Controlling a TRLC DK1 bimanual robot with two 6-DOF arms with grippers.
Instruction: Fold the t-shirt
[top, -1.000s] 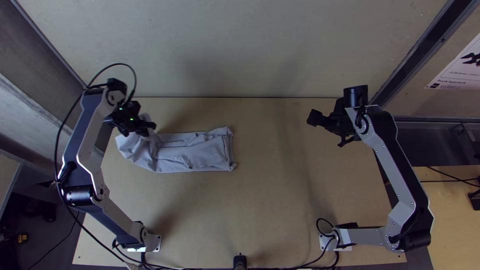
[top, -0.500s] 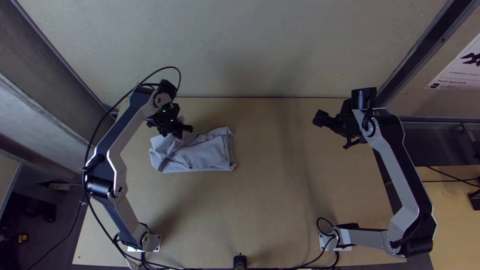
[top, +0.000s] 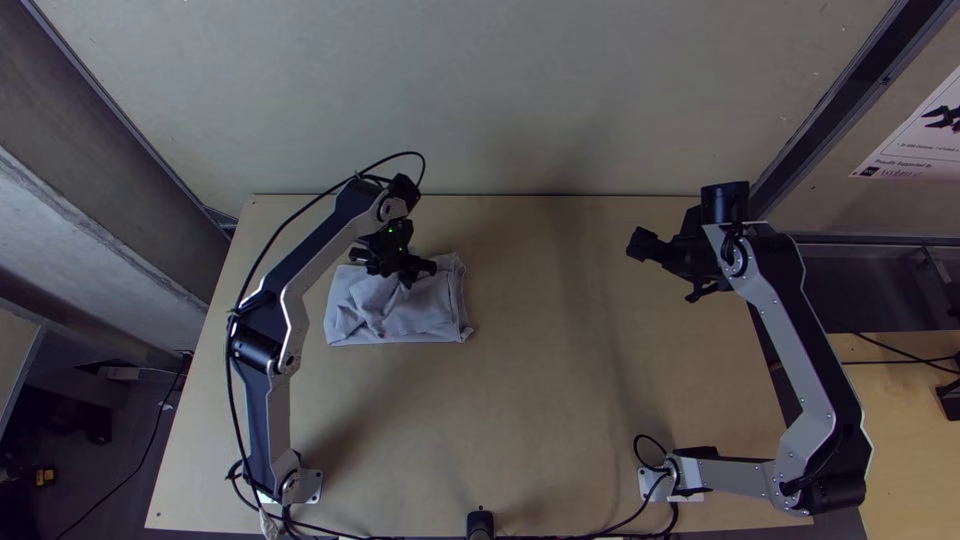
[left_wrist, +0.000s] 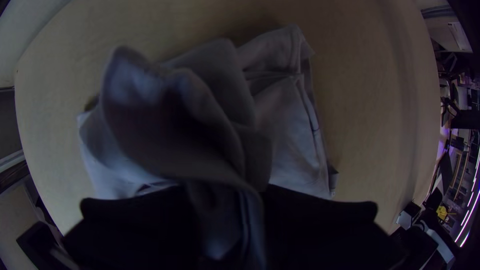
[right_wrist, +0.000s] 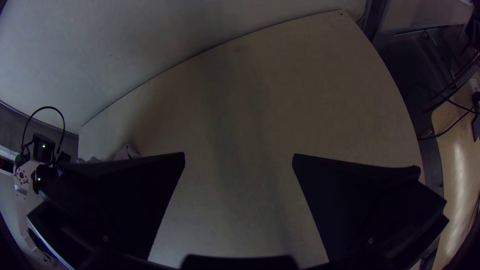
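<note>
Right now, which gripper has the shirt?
The left gripper: part of the shirt is pinched between its fingers. The right gripper is open, well away from the cloth.

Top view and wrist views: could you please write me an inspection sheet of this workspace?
Surface: light wooden table, lightly shadowed.
T-shirt: partly folded, rumpled, some cloth raised.
Clutter: small black cylinder at the near edge.
Left gripper: closed on the t-shirt's cloth.
Right gripper: open, well away from the t-shirt.
Cables: black, along the left arm and by both bases.
Surroundings: pale far wall, poster at right.
</note>
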